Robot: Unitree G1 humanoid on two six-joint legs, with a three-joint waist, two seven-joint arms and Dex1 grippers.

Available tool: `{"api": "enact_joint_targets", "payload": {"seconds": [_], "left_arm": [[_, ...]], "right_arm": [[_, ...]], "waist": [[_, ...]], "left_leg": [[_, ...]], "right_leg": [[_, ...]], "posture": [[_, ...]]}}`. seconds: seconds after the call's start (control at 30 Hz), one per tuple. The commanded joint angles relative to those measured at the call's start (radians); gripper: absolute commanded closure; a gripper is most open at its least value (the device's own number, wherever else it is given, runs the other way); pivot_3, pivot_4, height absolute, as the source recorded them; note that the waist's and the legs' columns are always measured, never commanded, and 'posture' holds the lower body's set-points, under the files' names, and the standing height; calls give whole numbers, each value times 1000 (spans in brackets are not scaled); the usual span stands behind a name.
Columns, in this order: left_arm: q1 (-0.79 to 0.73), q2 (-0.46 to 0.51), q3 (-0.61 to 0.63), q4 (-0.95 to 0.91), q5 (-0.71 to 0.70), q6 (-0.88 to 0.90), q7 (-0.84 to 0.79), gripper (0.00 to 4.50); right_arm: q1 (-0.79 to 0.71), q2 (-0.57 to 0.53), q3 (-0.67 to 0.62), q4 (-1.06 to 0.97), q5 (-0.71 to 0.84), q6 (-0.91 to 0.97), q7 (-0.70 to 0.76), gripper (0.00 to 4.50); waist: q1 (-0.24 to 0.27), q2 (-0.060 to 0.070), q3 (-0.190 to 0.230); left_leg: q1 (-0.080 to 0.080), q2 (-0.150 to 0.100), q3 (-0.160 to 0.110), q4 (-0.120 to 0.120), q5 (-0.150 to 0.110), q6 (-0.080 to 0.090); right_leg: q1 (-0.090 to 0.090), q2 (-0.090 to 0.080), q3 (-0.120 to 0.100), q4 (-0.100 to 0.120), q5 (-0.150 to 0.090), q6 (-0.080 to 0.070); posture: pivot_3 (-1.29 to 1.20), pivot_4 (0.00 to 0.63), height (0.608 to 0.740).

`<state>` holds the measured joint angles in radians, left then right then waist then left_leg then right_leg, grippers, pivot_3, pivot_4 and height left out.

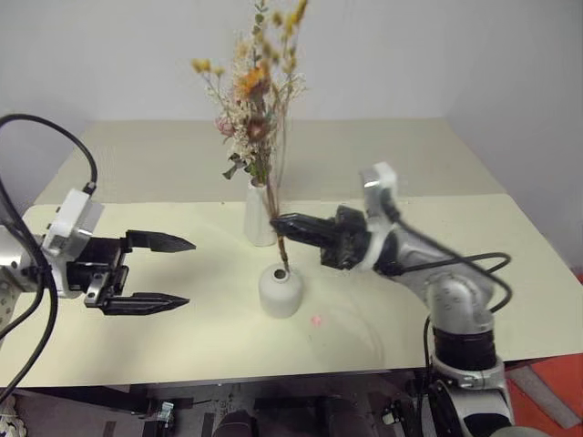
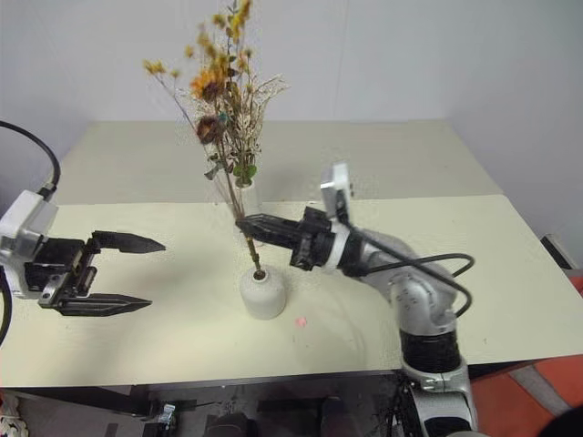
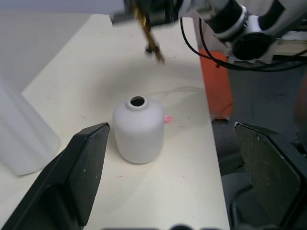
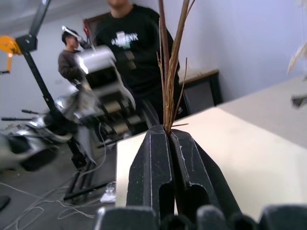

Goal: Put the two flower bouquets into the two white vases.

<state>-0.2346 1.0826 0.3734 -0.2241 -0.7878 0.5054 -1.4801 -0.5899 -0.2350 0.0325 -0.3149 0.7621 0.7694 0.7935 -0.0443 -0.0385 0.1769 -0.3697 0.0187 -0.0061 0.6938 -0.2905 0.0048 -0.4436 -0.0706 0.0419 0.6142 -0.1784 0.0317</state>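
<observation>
Second bunch going in. Right hand (image 1: 276, 221) clamped on the thin sprig (image 1: 281, 248), stem tip just above the squat vase (image 1: 280, 289) mouth. Tall vase (image 1: 259, 214), at 12 o'clock behind it, seems filled. Left hand (image 1: 178, 270) spread wide at 9 o'clock. Next: lower stem straight in.

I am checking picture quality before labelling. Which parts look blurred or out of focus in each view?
Right wrist view: the people behind are soft; the right gripper on thin brown stems is sharp. Left wrist view: the squat white ceramic vase is clear; the stem tip above looks smeared. Head views: evenly lit, soft shadows.
</observation>
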Motion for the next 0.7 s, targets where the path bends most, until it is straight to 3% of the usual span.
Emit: {"api": "enact_joint_targets", "payload": {"seconds": [0.03, 0.7], "left_arm": [[6, -7, 41, -43, -34, 15, 29, 0], [16, -6, 60, -43, -33, 7, 41, 0]], "right_arm": [[-2, 24, 20, 24, -81, -123, -28, 4456], [83, 26, 99, 64, -195, -255, -12, 4456]], "waist": [[3, 0, 0], [0, 0, 0]], "left_leg": [[0, 0, 0, 0, 0, 0], [0, -1, 0, 0, 0, 0]], "right_leg": [[0, 0, 0, 0, 0, 0], [0, 0, 0, 0, 0, 0]], "posture": [[0, 150, 740], [0, 150, 740]]}}
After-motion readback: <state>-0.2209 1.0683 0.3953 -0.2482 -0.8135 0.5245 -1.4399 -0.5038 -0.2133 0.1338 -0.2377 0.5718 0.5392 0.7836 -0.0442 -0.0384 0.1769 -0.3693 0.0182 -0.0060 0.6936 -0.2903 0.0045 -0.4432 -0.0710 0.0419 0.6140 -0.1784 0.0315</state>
